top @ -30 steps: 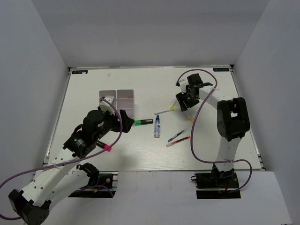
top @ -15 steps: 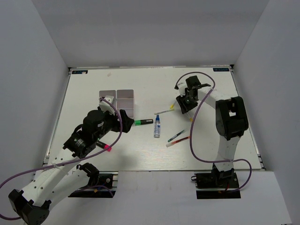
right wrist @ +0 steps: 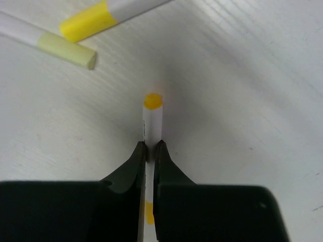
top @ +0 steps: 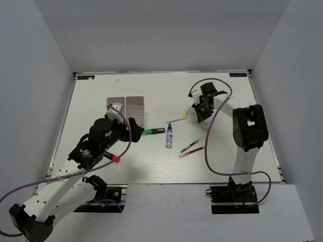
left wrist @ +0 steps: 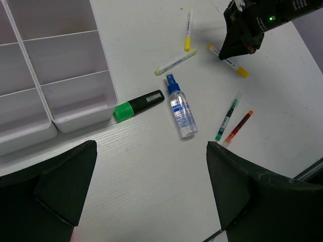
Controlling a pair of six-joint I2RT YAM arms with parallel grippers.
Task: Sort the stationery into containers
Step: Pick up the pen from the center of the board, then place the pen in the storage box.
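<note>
My right gripper (right wrist: 150, 148) is shut on a thin white pen with a yellow end (right wrist: 152, 116), which lies on the table right of centre. Two more yellow-ended pens (right wrist: 101, 17) (right wrist: 60, 48) lie just beyond it. My left gripper (left wrist: 151, 191) hovers open over bare table near the white compartment tray (left wrist: 103, 80). A green highlighter (left wrist: 139, 105) lies against the tray's corner, with a blue-capped clear tube (left wrist: 181, 113) beside it. Pens with green (left wrist: 226, 121) and red (left wrist: 237, 127) ends lie further right. A black marker with a pink cap (top: 112, 158) shows under the left arm.
The tray (top: 145, 113) stands left of centre, its compartments seen in the left wrist view holding nothing. White walls enclose the table on three sides. Purple cables loop off both arms.
The right gripper's jaws have come together on the yellow-ended pen, and the gripper has shifted slightly. The left arm has not moved.
</note>
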